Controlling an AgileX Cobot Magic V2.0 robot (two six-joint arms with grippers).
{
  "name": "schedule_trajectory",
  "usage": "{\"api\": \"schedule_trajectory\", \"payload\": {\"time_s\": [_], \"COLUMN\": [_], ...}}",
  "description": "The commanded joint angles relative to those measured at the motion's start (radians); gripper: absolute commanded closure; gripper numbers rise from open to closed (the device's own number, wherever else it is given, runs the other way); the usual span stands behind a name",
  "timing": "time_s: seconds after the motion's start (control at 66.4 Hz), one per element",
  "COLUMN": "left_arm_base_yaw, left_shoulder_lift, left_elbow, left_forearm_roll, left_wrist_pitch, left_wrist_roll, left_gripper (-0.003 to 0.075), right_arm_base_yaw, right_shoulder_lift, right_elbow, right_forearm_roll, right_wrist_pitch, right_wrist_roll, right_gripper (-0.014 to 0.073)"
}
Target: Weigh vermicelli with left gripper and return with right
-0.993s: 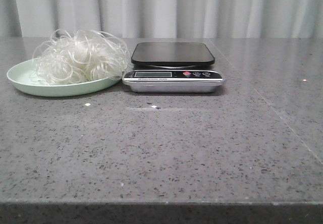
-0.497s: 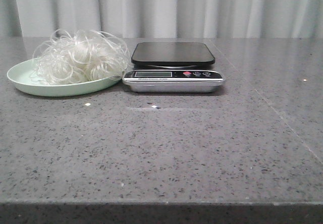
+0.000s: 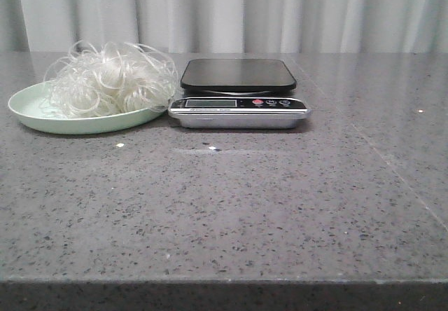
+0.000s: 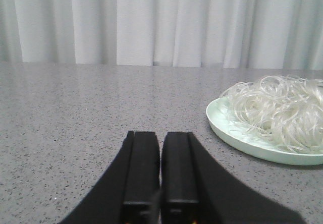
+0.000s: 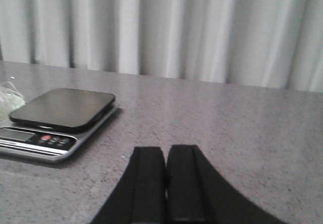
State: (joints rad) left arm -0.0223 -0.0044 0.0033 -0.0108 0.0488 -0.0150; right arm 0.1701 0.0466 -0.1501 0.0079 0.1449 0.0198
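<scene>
The vermicelli, a fluffy clump of translucent white loops, lies on a pale green plate at the table's back left; it also shows in the left wrist view. The scale, silver with an empty black platform, stands just right of the plate and shows in the right wrist view. My left gripper is shut and empty, low over the table, apart from the plate. My right gripper is shut and empty, apart from the scale. Neither gripper shows in the front view.
The grey speckled table runs to a front edge near the camera. White curtains hang behind the table. Two small white specks lie on the table in front of the plate and scale.
The whole front view has shifted very slightly; the plate, vermicelli and scale have not moved relative to each other.
</scene>
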Motion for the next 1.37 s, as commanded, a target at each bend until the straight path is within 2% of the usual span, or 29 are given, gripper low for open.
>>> {"api": "schedule_trajectory", "payload": {"time_s": [0.0,0.196,1.355], "left_arm_base_yaw": [0.001,0.001,0.001], "left_shoulder_lift": [-0.022,-0.022,-0.02], "left_elbow": [0.006,0.006,0.006], "left_forearm_roll": [0.001,0.001,0.001], "left_wrist_pitch": [-0.081,-0.081,-0.081], "left_wrist_roll": [-0.013,-0.013,-0.013], "left_gripper": [0.0594,0.0594,0.0594], "right_arm_base_yaw": [-0.076,-0.142,-0.144], "right_shoulder_lift": [0.013,-0.062,-0.074], "right_elbow": [0.055,0.172,0.17], "right_forearm_roll": [-0.014,-0.002,-0.002], "right_wrist_pitch": [-0.156,-0.284,-0.282], "right_wrist_roll": [-0.004,-0.004,-0.004], "right_gripper": [0.0439,0.0439,0.0439]}}
